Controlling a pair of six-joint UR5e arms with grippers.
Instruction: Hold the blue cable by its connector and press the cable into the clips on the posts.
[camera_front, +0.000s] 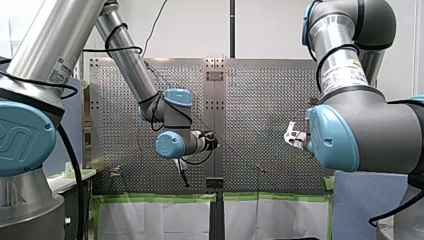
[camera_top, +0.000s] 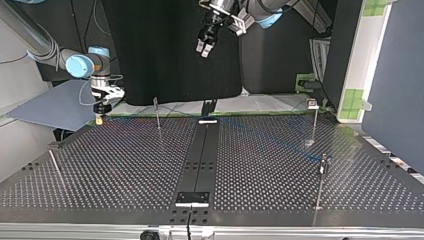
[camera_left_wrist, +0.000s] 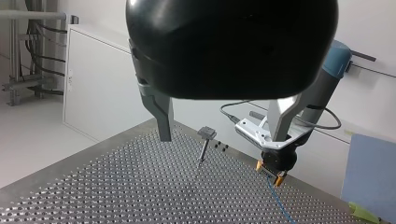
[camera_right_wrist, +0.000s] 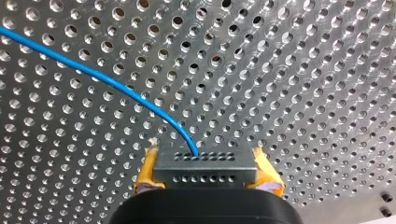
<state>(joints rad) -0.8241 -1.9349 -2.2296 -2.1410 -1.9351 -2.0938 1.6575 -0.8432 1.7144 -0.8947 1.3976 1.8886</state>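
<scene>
**Right gripper** (camera_right_wrist: 206, 164): closed on the connector (camera_right_wrist: 205, 170), a small grey block with rows of holes. The yellow pads (camera_right_wrist: 148, 171) clamp it across its two ends, and it sits square between the jaws.

**Blue cable** (camera_right_wrist: 107, 82): it leaves the connector's forward face near the middle and runs ahead of the jaws in a loose curve over the perforated table (camera_right_wrist: 303, 70). Whether it touches the table cannot be confirmed. Its far part is seen seated in a clip.

**Left gripper** (camera_left_wrist: 220, 138): metal fingers apart, holding nothing, well above the table. A post (camera_left_wrist: 203, 147) with a clip head stands ahead of it, in line with the gap between its jaws.

**Handling assessment:**
- The cable looks thin, light and limp. It will likely sag and trail the connector rather than keep a shape, so it needs tension to lie across a clip.
- The connector is the only rigid part and the proper place to hold.
- The pads look compliant, so slip seems unlikely.
- The probable weak spot is the cable's exit from the block, where a sharp bend or hard pull could strain it.
- The post looks slender and may flex under pressing.
</scene>
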